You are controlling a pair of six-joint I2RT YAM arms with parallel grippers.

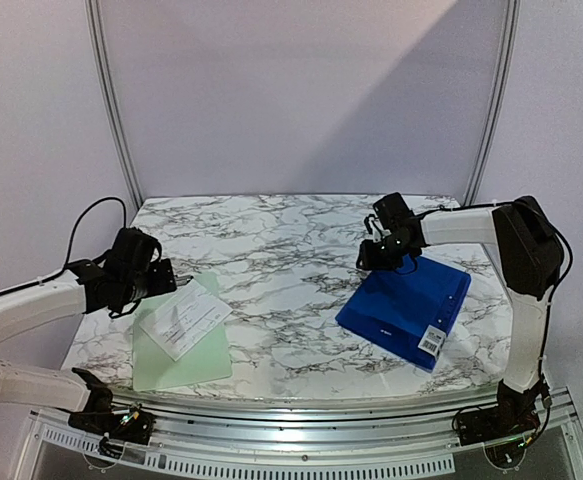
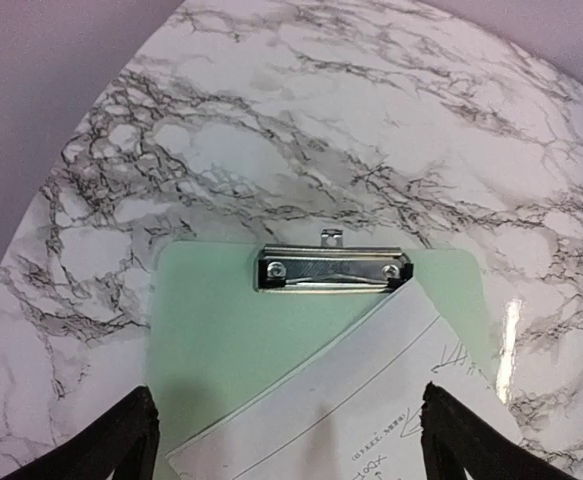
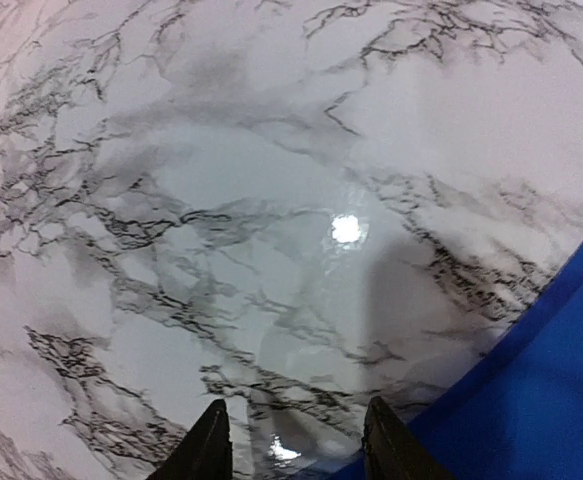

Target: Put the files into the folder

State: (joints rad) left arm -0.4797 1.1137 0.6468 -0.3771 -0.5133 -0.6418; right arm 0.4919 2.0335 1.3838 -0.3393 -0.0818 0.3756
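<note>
Top external view: one glossy blue folder is seen lying closed and flat on the marble table, with one white barcode sticker at its near right corner. Well to the left of the folder lies one pale green clipboard. A single white printed sheet is set askew on it. The sheet's far corner reaches one end of the single metal clip; whether it is clamped there cannot be told.

Two grippers are counted. The left gripper is held over the clipboard's far edge, its fingers spread wide with nothing between them. The right gripper is held at the folder's far left corner, its fingers parted with marble seen between them and nothing pinched. Contact with the folder cannot be judged.

From overhead the clip is partly covered by the left gripper, and the folder's far edge is partly covered by the right arm. The folder's inside is hidden. The sheet's near part is cut off in the left wrist view, and its print is too small to read.
</note>
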